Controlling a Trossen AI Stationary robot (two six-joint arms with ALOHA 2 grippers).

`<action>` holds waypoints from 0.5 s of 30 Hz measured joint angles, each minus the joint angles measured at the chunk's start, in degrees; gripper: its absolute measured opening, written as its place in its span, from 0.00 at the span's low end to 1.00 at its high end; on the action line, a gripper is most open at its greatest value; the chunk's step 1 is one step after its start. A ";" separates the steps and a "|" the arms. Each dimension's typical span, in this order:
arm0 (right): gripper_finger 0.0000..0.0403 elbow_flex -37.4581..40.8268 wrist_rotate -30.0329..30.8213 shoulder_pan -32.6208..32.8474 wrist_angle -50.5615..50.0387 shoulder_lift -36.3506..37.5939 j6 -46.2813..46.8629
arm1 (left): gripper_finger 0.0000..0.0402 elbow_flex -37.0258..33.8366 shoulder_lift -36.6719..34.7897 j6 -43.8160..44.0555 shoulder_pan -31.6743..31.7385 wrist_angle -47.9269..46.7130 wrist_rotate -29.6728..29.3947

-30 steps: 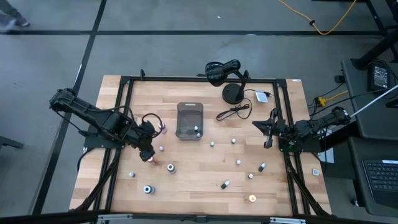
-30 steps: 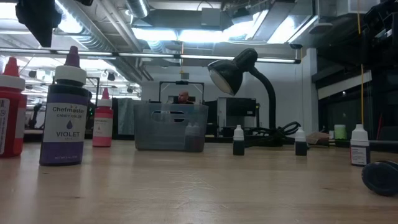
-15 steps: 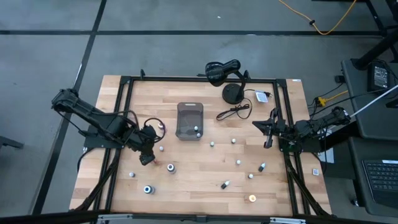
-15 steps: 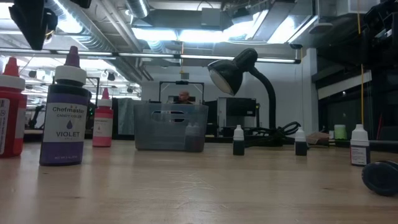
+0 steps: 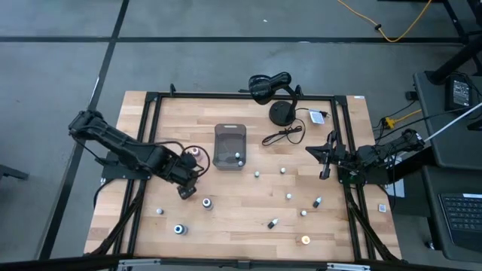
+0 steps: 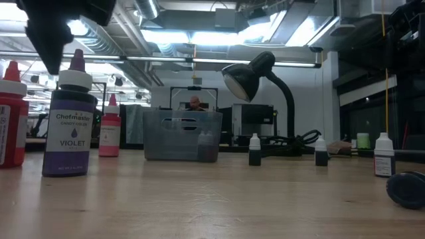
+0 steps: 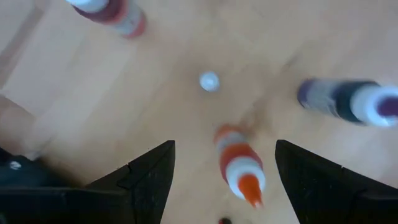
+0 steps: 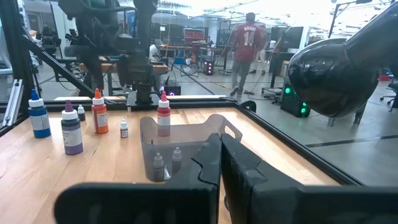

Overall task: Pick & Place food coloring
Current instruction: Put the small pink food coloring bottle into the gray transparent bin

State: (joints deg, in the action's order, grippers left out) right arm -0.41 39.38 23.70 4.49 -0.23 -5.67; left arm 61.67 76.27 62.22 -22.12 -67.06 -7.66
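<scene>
Food coloring bottles stand scattered on the wooden table. My left gripper (image 5: 185,185) (image 7: 225,144) is open and points down over an orange-capped bottle (image 7: 239,169), which stands upright on its base between the fingers' lines, below them and untouched. Near it stand a violet bottle (image 7: 348,102) (image 6: 73,123), a red-capped bottle (image 7: 112,11) (image 5: 197,151) and a tiny white-capped one (image 7: 209,81). The grey tray (image 5: 230,146) holds small bottles. My right gripper (image 5: 325,159) (image 8: 221,163) is shut, level, at the table's right edge.
A black desk lamp (image 5: 273,89) with its cable stands at the far side. Small bottles (image 5: 283,170) (image 5: 317,202) dot the right half of the table, with others (image 5: 178,229) near the front left. A black frame (image 5: 151,105) edges the table.
My left gripper has come down and shifted a little toward the table's right edge, over the orange-capped bottle, and its fingers stay open. The bottles have not moved.
</scene>
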 joint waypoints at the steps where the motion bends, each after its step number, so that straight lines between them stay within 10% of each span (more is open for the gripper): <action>1: 0.04 -0.01 0.00 0.00 -0.02 0.00 0.02 | 0.67 -0.02 0.55 -0.02 0.41 0.02 -0.36; 15: 0.04 0.00 0.00 0.00 0.00 0.00 0.00 | 0.67 -0.53 9.75 -3.16 5.31 7.44 -0.34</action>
State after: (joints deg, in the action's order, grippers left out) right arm -0.41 39.38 23.70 4.49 -0.23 -5.67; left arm 61.14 86.02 59.05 -16.81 -59.62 -7.99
